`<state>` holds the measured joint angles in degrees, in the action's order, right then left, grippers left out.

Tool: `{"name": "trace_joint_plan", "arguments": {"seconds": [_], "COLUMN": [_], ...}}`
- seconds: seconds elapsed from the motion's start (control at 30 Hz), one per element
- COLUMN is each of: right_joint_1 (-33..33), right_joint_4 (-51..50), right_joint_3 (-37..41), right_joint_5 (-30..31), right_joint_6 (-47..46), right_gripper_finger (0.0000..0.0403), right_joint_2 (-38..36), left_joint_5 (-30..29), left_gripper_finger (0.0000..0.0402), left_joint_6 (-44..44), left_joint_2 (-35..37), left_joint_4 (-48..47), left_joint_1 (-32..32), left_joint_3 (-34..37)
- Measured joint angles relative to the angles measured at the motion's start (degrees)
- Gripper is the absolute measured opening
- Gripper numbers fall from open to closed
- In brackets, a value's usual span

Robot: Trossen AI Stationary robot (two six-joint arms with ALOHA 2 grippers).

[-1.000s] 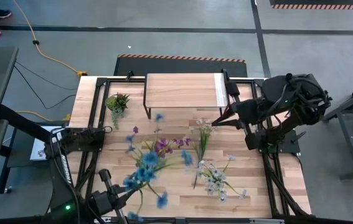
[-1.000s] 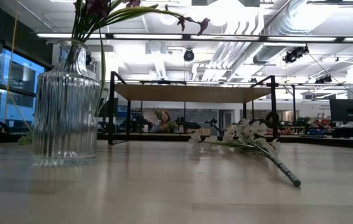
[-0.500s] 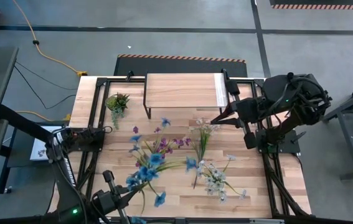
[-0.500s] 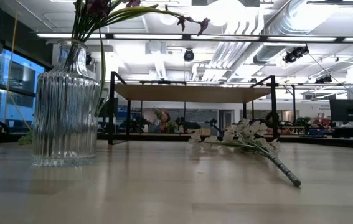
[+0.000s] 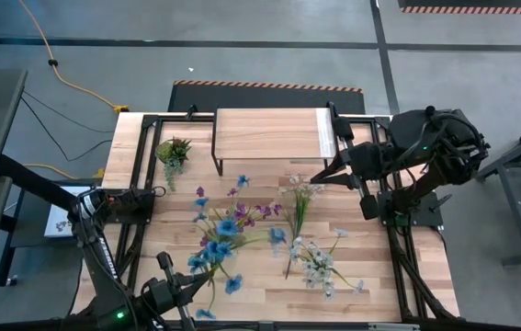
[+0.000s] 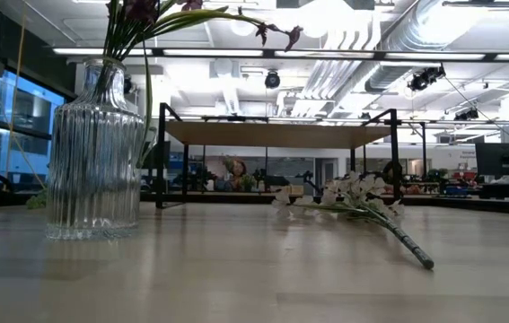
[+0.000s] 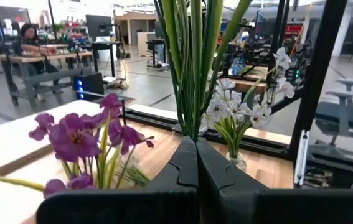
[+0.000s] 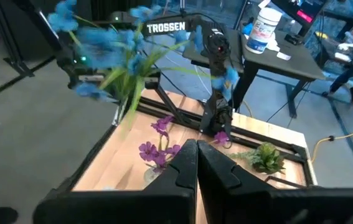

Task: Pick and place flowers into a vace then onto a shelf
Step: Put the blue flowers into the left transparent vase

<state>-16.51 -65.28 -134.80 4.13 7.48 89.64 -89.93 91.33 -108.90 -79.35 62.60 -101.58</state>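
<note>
My left gripper (image 5: 186, 287) is at the table's near left, shut on a spray of blue flowers (image 5: 221, 237) that is in the air beside the purple flowers (image 5: 246, 213). The purple flowers stand in a ribbed glass vase (image 6: 92, 152). White flowers (image 7: 232, 115) stand in a second vase (image 7: 237, 160) toward the right. A white-pink spray (image 6: 362, 202) lies flat on the table. The shelf (image 5: 269, 133) stands on its black legs at the far edge. My right gripper (image 8: 196, 155) is shut, high over the table's right side, and holds nothing. My left gripper pinches the blue spray's bunched green stems (image 7: 192, 121) between its two fingers. The fingers point level and lie across the stems. The spray is lifted clear of the table, and its blossoms (image 8: 95, 37) spread out well beyond the fingers.
A small green potted plant (image 5: 173, 150) stands at the far left beside the shelf. Black frame rails (image 5: 141, 198) run along the table's left and right sides. Bare planks (image 5: 379, 276) lie at the near right.
My left gripper has sunk with the blue spray and rolled a little, still shut on the stems. The blossoms have turned and come lower beside the purple flowers.
</note>
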Motion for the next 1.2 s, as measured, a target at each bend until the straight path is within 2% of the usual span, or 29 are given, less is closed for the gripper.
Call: {"name": "trace_joint_plan", "arguments": {"seconds": [0.27, 0.4, 0.57, 0.73, 0.87, 1.0, 1.2], "right_joint_1": [-0.2, -1.0, -1.3, -1.3, -1.3, -1.3, -1.2], "right_joint_4": [-0.1, -0.1, -0.3, 1.5, 5.1, 8.9, 13.0], "right_joint_3": [0.0, 0.0, 0.0, 0.0, 0.0, 0.0, 0.0], "right_joint_5": [-4.6, -4.6, -5.5, -9.2, -13.5, -18.1, -19.5], "right_joint_6": [-2.8, -2.7, -2.2, -0.8, 1.0, 1.6, 3.4], "right_gripper_finger": [0.0000, 0.0000, 0.0000, 0.0000, 0.0000, 0.0000, 0.0000], "right_joint_2": [1.5, 3.1, 5.8, 8.4, 10.2, 11.9, 13.6], "left_joint_5": [-0.1, 0.0, 0.0, -0.3, -0.3, 0.0, 0.0], "left_gripper_finger": [0.0022, 0.0022, 0.0022, 0.0022, 0.0022, 0.0022, 0.0022], "left_joint_6": [-2.2, -4.0, -15.2, -28.3, -34.5, -36.2, -36.2], "left_joint_2": [0.0, 1.0, 1.2, 1.5, 1.5, 1.3, 1.4], "left_joint_4": [1.5, 1.4, 0.9, 0.9, 2.3, 2.1, 2.4], "left_joint_1": [-1.1, -1.6, -2.1, -2.3, -3.3, -4.8, -7.1], "left_joint_3": [0.0, -0.4, -7.4, -15.9, -19.1, -19.9, -20.7]}}
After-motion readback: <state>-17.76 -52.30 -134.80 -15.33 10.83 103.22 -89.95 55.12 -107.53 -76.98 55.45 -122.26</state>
